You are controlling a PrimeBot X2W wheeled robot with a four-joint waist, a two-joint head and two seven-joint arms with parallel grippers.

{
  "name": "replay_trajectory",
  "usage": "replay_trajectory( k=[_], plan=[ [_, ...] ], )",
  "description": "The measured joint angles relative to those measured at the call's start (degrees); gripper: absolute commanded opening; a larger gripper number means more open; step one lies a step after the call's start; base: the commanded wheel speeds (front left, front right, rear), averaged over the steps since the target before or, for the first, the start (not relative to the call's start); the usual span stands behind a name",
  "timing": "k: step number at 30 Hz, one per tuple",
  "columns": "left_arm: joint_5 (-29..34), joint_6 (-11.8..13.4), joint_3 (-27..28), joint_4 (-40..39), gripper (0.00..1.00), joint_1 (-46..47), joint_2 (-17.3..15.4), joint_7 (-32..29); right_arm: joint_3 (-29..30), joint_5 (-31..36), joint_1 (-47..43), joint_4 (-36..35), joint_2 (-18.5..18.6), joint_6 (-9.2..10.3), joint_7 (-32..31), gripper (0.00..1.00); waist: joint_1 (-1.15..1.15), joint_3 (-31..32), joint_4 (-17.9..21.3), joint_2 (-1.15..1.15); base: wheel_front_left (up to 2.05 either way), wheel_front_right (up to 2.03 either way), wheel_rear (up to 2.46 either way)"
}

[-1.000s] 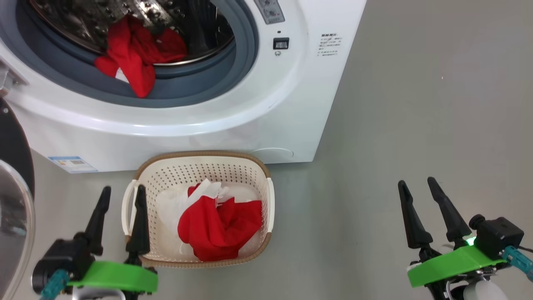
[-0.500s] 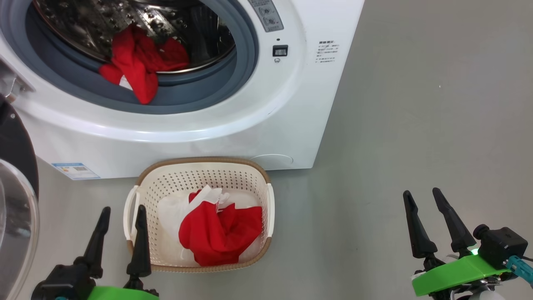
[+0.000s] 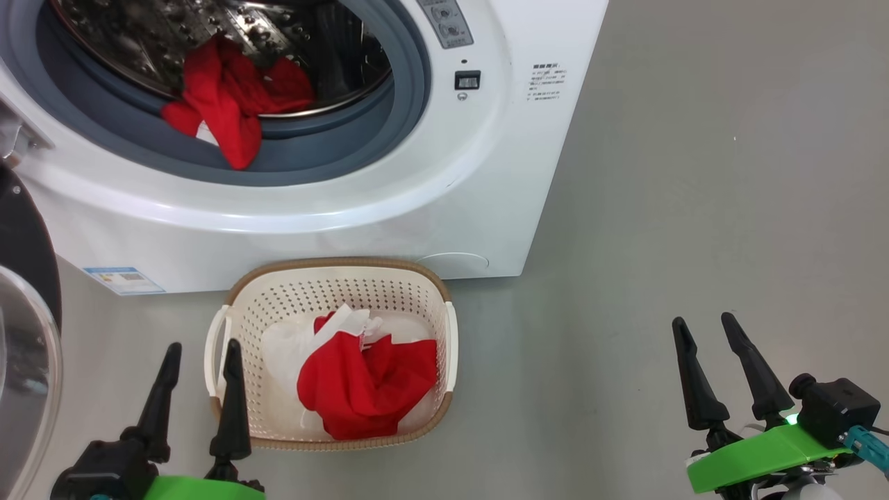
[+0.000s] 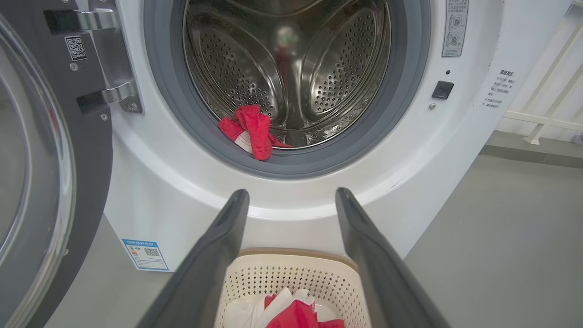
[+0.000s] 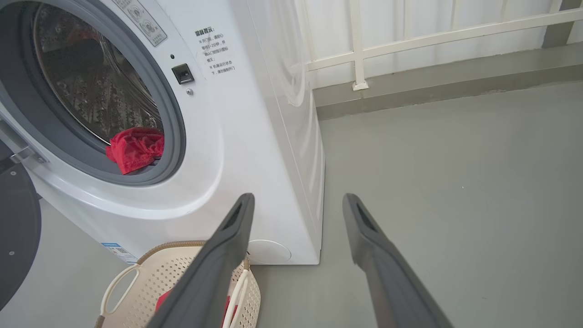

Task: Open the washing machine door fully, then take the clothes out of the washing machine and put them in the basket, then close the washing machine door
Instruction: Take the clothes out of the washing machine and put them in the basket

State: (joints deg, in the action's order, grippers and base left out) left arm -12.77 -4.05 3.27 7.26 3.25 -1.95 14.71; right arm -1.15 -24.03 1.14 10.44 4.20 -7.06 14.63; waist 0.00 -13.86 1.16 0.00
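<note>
The white washing machine [image 3: 430, 201] stands with its door [image 3: 24, 333] swung wide to the left, black rim and glass bowl showing. A red garment [image 3: 226, 97] lies at the drum's front lip, draped over the grey gasket [image 4: 255, 130] [image 5: 134, 148]. On the floor before the machine, the cream basket [image 3: 333, 278] holds red and white clothes [image 3: 364, 378]. My left gripper [image 3: 201, 347] is open, low beside the basket's left handle, with nothing between its fingers. Far to the right over bare floor, my right gripper [image 3: 701, 323] is open and holds nothing.
Grey floor [image 3: 694, 173] stretches to the right of the machine. A white railing [image 5: 410, 41] runs along the wall behind it. The open door's hinge [image 4: 109, 59] is at the machine's left side.
The head camera shifted slightly, so the scene sits a bit lower than a second ago. Both grippers sit lower in the picture. Clothes and basket lie as before.
</note>
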Motion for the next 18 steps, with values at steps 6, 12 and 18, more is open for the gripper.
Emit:
replay_trajectory(
  k=[6, 12, 18],
  plan=[
    [0.01, 0.00, -1.56, 1.47, 1.00, 1.57, -0.07, 0.00, 0.01, 0.00, 0.06, -0.05, 0.00, 0.00, 0.01, 1.00, 0.00, -0.83, -0.24, 0.00, 0.00, 0.00, 0.00],
    [1.48, 0.01, -2.08, 7.36, 1.00, 10.00, -0.04, 0.00, -0.32, 0.01, 1.30, -0.33, -0.10, 0.00, 0.00, 1.00, 0.00, -3.18, -0.63, 0.00, 0.00, 0.00, 0.00],
    [4.99, 0.47, -2.32, 16.63, 1.00, 22.90, 0.07, 0.00, -1.52, 0.00, 4.86, -0.73, -0.55, 0.00, 0.01, 1.00, 0.00, -6.77, -0.52, 0.00, 0.00, 0.00, 0.00]
  ],
)
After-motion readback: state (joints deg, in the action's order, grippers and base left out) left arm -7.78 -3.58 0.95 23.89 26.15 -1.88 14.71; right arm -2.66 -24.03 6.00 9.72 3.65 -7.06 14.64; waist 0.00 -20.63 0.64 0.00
